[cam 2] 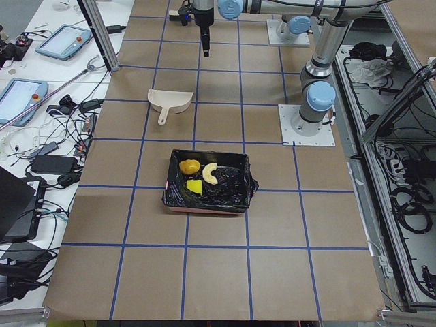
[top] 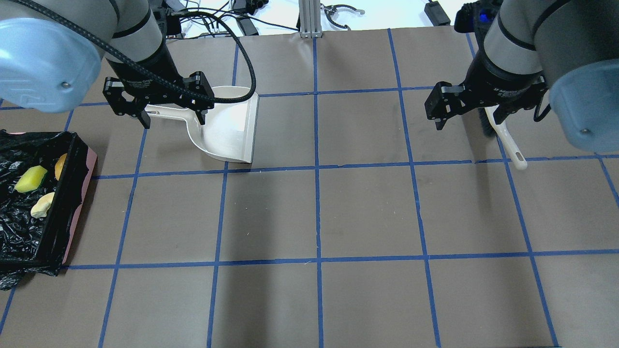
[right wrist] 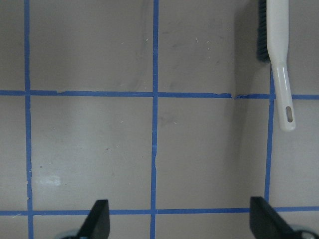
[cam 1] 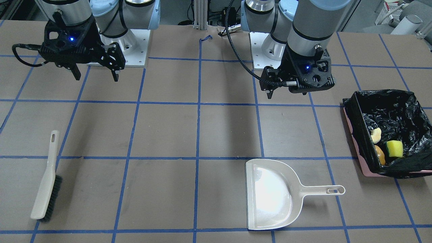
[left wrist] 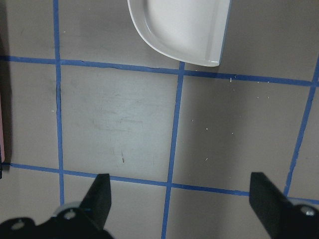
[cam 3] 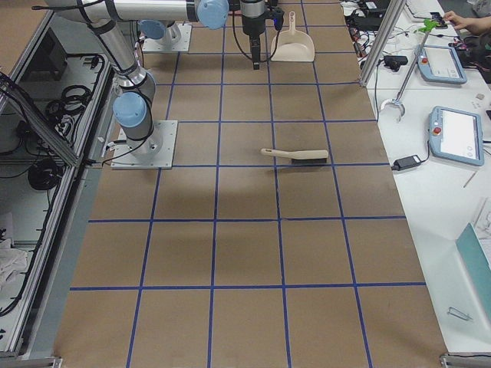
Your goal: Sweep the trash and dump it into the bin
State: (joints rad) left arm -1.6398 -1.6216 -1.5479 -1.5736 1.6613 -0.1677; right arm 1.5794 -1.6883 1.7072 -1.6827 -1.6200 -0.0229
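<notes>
Far left, bin [top: 77, 208] holds all 3 trash bits: sponge wedge [top: 30, 179], croissant piece [top: 42, 205], golden lump [top: 60, 166]. L gripper [top: 173, 121] wide, empty, above dustpan [top: 227, 130]. R gripper [top: 466, 121] wide, empty, by brush [top: 508, 142]. Risk imo: if I descend carelessly, fingers knock the dustpan.

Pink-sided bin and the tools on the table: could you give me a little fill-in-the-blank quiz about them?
The pink-sided bin lined with a black plastic bag holds ____ pieces of trash, among them a yellow sponge wedge.
The beige plastic dustpan lies on the table and is ____.
The beige hand brush with dark bristles is held by ____ gripper.
The left gripper and the right gripper both have their jaws ____.
Missing words: three; empty; neither; open.
</notes>
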